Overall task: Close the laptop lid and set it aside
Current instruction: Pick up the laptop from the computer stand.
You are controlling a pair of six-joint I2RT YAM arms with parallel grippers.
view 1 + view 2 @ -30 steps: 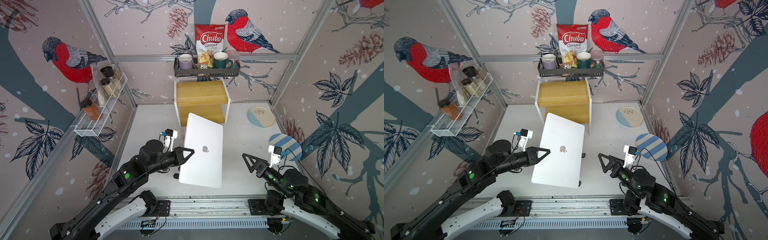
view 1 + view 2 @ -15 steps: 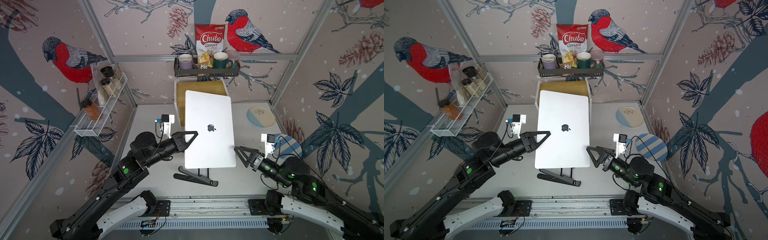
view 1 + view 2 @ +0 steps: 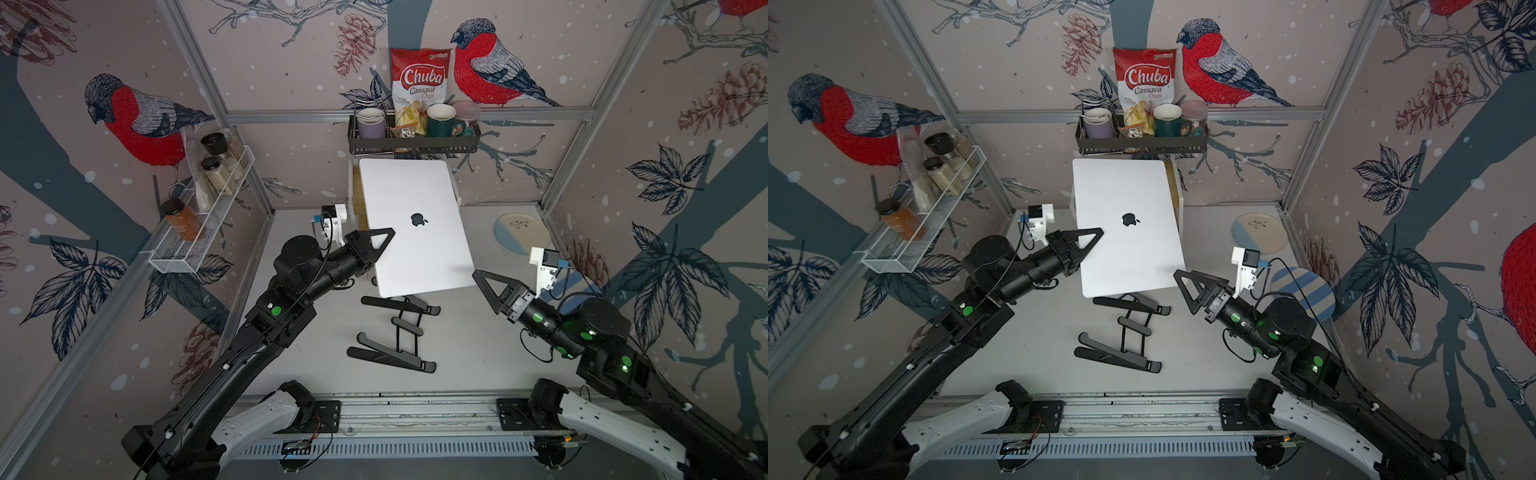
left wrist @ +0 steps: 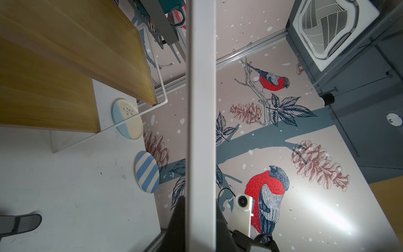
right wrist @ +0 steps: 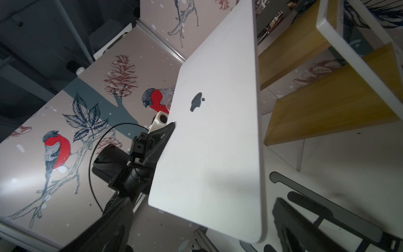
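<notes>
Since half a second back: laptop (image 3: 415, 249) carried further toward upper centre of frame; a second back it lay low over the stand and hid nearly all of it. Right tool has come in from lower right to the laptop's lower right corner

Near, lower centre in both top views: stand (image 3: 406, 326), black, folding, flat slatted bars with rounded ends, now almost wholly uncovered on the pale matt table (image 3: 478, 353), which is scuffed with small dark marks

Left tool (image 3: 384, 241), black, triangular open-frame fingers, clamped narrow on the laptop's left edge. In the left wrist view the edge runs as a thin pale band down mid-frame, with dark fingers (image 4: 176, 222) either side of it at the bottom

Right tool (image 3: 486, 291) spread wide, holding nothing, tip just beside the lower right corner; contact cannot be told

Laptop off the table, above the stand, long sides slanting slightly to lower right; it covers most of the shelf in both top views. Laptop lid (image 3: 409, 191) shut flat on the base: smooth silver-white slab, rounded corners, dark apple logo (image 3: 419, 219) at centre

Far, upper centre: shelf (image 5: 327, 102), honey wood boards with fine grain in a white frame. At right of frame: striped plate (image 3: 1304, 291), round, blue and cream; beyond it a cream and pale blue plate (image 3: 521, 232)
</notes>
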